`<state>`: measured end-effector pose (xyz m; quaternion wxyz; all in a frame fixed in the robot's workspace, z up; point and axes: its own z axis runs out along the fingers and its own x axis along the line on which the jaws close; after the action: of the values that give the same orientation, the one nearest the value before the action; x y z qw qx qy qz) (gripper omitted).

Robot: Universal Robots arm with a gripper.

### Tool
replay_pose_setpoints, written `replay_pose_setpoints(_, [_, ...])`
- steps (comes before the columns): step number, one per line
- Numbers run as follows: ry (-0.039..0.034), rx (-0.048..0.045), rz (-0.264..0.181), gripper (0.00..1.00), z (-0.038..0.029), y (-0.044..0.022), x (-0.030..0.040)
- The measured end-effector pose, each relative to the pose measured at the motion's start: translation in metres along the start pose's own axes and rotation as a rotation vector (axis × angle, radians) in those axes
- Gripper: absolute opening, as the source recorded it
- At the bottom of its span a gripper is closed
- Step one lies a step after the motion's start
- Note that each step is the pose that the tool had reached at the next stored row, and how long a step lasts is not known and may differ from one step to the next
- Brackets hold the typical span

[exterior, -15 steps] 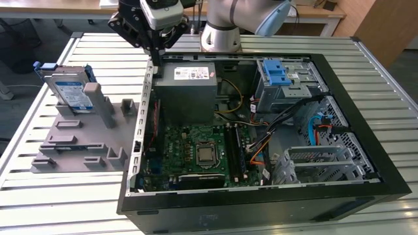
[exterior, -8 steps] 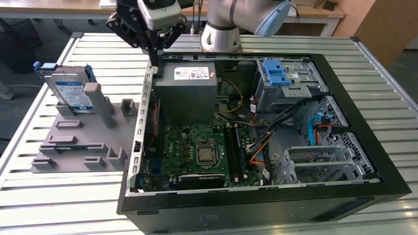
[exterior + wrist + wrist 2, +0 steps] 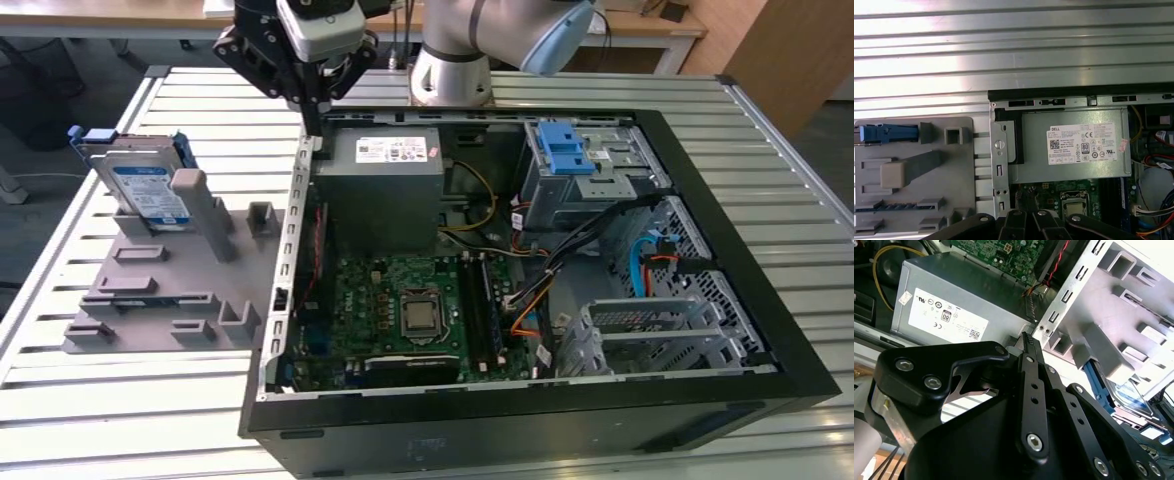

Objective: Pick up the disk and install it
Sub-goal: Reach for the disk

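My gripper (image 3: 315, 118) hangs with fingers pinched together, holding nothing, just above the wall of the open computer case (image 3: 534, 415) — a grey power supply (image 3: 387, 185) sits right beside. The disk (image 3: 144, 182) stands upright in a grey fixture (image 3: 167, 295) outside the case, apart from me. All rest on a slatted metal table (image 3: 134, 420). Inside the case — motherboard (image 3: 400, 300), cables (image 3: 594, 232), a blue-latched silver cage (image 3: 581, 165).

Open computer case (image 3: 534, 432) (grey power supply (image 3: 387, 195) inside) beside grey fixture (image 3: 194, 272)
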<state>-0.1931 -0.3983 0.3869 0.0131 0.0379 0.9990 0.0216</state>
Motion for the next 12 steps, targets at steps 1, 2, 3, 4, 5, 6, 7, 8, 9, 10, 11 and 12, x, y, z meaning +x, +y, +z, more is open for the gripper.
replay_pose_setpoints(1, [0.0000, 0.0000, 0.000, 0.11, 0.0000, 0.0000, 0.0004])
replay_pose_setpoints(2, [0.0000, 0.0000, 0.000, 0.11, 0.0000, 0.0000, 0.0007])
replay_pose_setpoints(3, [0.0000, 0.0000, 0.000, 0.11, 0.0001, 0.0000, 0.0011])
replay_pose_setpoints(4, [0.0000, 0.0000, 0.000, 0.11, 0.0001, 0.0000, 0.0015])
replay_pose_setpoints(5, [0.0000, 0.0000, 0.000, 0.11, 0.0002, -0.0001, 0.0019])
replay_pose_setpoints(6, [0.0000, 0.0000, 0.000, 0.11, 0.0002, -0.0001, 0.0023])
replay_pose_setpoints(7, [0.0000, 0.0000, 0.000, 0.11, 0.0002, -0.0001, 0.0027])
replay_pose_setpoints(8, [0.0000, 0.0000, 0.000, 0.11, 0.0002, -0.0001, 0.0030])
replay_pose_setpoints(9, [0.0000, -0.0001, 0.000, 0.11, 0.0003, -0.0001, 0.0034])
replay_pose_setpoints(10, [0.0000, 0.0000, 0.000, 0.11, 0.0003, -0.0001, 0.0037])
replay_pose_setpoints(11, [0.0000, 0.0000, 0.000, 0.11, 0.0004, -0.0002, 0.0040])
replay_pose_setpoints(12, [0.0000, 0.0000, 0.000, 0.11, 0.0004, -0.0002, 0.0044])
